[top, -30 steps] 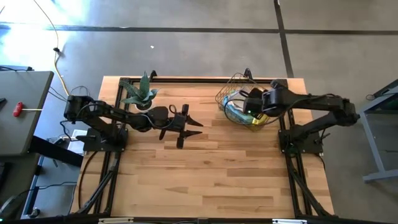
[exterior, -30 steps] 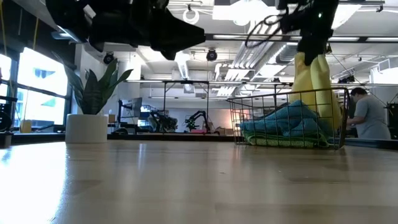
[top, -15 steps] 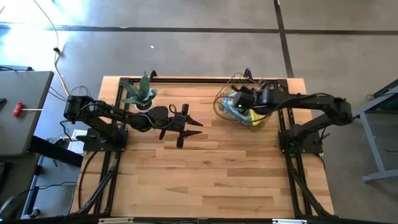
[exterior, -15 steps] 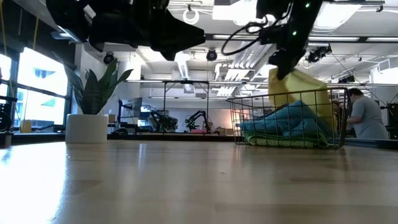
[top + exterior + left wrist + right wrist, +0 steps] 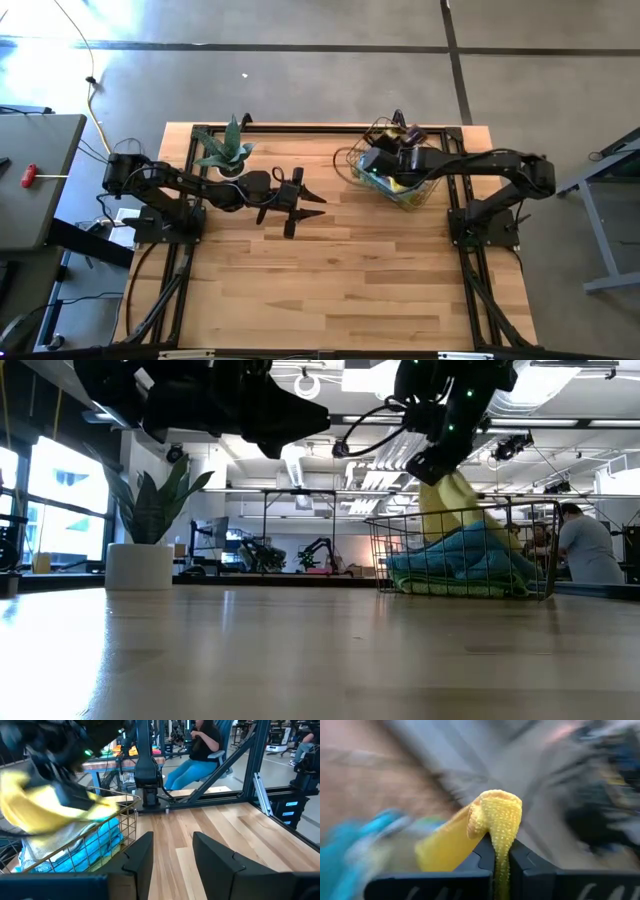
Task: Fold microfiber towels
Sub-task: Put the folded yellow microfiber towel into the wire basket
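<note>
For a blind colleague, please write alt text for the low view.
The right pincer, shut on a yellow towel, lowers it into a wire basket that holds blue towels. The left arm hangs above the wooden table, near a potted plant.

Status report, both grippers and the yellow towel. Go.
Right gripper shut on yellow towel, lowering it into wire basket. Left gripper open, idle mid-table. Nothing in the way.
</note>
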Robot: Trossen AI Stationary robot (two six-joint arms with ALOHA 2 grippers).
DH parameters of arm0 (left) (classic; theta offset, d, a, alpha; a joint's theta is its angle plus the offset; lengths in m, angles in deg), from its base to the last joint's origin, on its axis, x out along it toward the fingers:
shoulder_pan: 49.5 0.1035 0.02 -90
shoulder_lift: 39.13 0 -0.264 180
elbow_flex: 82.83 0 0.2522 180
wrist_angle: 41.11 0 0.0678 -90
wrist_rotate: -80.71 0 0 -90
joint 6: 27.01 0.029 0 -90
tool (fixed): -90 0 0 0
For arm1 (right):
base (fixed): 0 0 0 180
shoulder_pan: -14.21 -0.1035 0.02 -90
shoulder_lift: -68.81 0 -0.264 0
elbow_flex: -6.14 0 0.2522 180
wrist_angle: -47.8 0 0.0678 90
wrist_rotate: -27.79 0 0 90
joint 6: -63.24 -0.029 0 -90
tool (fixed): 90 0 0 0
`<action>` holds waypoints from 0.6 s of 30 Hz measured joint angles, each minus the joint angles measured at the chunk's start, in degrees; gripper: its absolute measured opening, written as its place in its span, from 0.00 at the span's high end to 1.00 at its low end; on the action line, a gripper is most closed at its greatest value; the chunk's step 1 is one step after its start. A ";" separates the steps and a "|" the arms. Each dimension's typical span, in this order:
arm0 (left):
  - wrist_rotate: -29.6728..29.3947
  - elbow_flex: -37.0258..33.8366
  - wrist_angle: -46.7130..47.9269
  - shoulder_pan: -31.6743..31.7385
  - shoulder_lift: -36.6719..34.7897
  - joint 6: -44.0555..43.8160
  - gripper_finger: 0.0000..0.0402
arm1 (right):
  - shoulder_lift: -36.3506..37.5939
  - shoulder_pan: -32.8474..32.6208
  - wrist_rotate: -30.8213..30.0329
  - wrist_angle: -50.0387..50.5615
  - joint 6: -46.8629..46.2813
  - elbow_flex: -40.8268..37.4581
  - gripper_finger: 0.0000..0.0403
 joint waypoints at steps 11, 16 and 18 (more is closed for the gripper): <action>0.00 -0.02 0.42 0.00 0.00 0.02 0.68 | -1.87 2.73 9.46 -2.42 5.18 0.04 1.00; -0.01 -0.02 0.76 0.00 -0.02 0.00 0.68 | -4.68 4.50 24.95 -4.08 8.30 0.02 1.00; 0.00 -0.02 0.95 -0.07 -0.02 -0.02 0.68 | -5.30 4.52 24.76 -5.14 8.42 0.02 1.00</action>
